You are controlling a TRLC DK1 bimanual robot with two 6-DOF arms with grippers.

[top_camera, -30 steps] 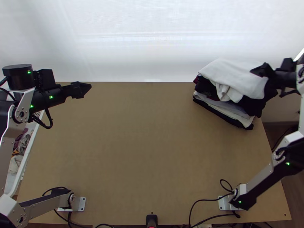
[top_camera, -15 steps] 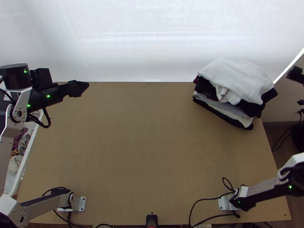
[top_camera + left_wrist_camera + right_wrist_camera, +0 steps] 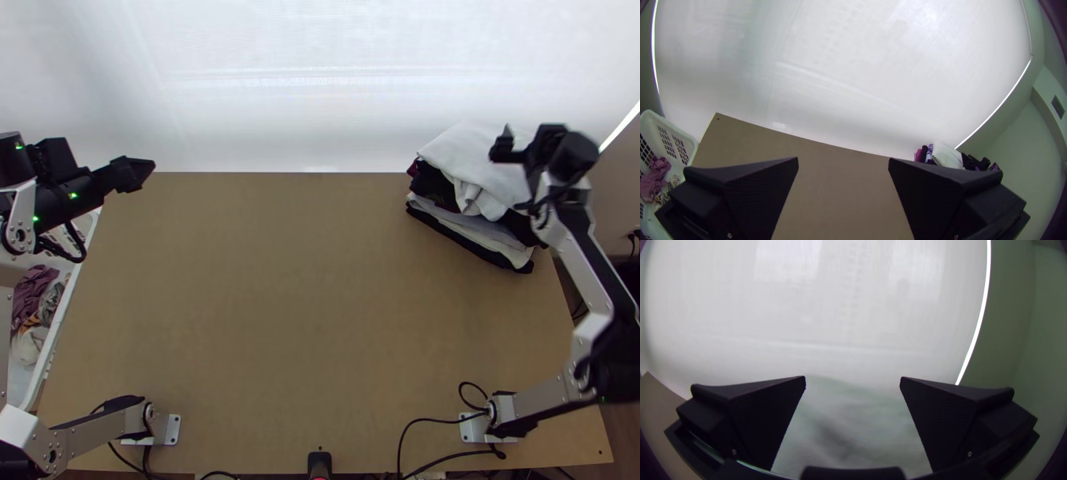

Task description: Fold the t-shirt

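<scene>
White folded cloth (image 3: 456,152) atop pile (image 3: 472,234), long axis slanting near-right; left gripper (image 3: 147,169), right gripper (image 3: 529,134) wide open, empty.

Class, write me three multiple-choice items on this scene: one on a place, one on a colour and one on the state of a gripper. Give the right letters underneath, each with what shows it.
1. Where does the stack stand on the table?
A) In the middle
B) At the near left corner
C) At the far right

2. What colour is the top cloth of the stack?
A) White
B) Red
C) Black

3. How is the left gripper?
A) Shut
B) Open and empty
C) Holding a black cloth

Key:
1. C: the top view has the stack by the table's far right corner.
2. A: a white cloth lies over the darker ones.
3. B: the left wrist view shows its fingers wide apart with no cloth between them.
</scene>
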